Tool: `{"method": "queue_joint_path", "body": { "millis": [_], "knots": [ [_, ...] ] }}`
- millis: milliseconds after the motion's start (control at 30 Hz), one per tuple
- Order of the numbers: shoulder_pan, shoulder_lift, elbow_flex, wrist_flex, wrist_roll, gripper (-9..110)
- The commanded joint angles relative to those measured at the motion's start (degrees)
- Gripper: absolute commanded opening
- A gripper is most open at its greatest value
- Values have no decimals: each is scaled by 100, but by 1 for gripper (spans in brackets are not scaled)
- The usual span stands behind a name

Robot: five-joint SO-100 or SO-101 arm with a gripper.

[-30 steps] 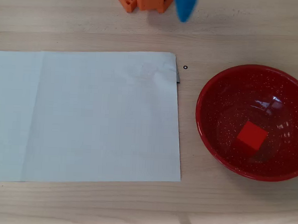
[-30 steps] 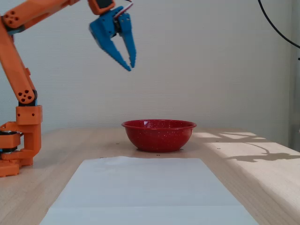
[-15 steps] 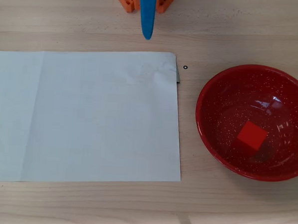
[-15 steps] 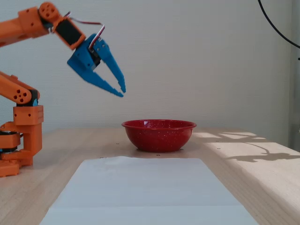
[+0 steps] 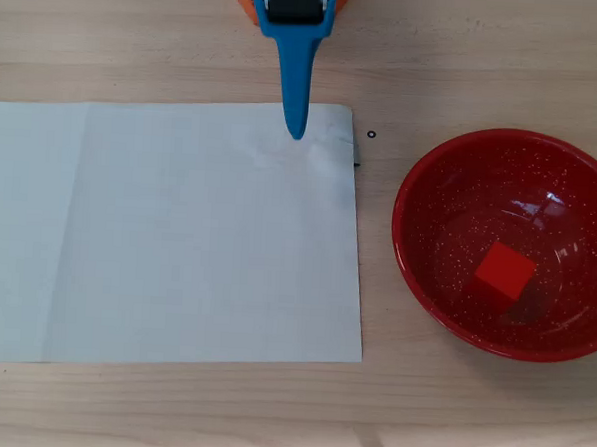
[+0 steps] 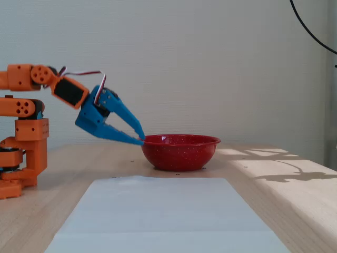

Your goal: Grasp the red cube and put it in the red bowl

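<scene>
Red cube (image 5: 503, 270) inside red bowl (image 5: 431, 170), blue claw (image 6: 140, 138) empty, no writing

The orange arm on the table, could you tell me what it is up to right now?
The red cube already lies inside the red bowl, so the drop looks done. The gripper holds nothing; its blue fingers are closed at the tips. In the overhead view it points over the top edge of the white paper sheet, left of the bowl and clear of it. In the fixed view it hangs above the table.
</scene>
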Motion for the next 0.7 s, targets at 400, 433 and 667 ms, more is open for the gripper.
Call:
{"method": "queue_joint_path", "body": {
  "millis": [400, 433, 667],
  "knots": [
    [-141, 1090, 835, 1248, -598, 0],
    [-176, 1090, 835, 1424, -624, 0],
    [-149, 1090, 844, 2083, -554, 0]
  ]
}}
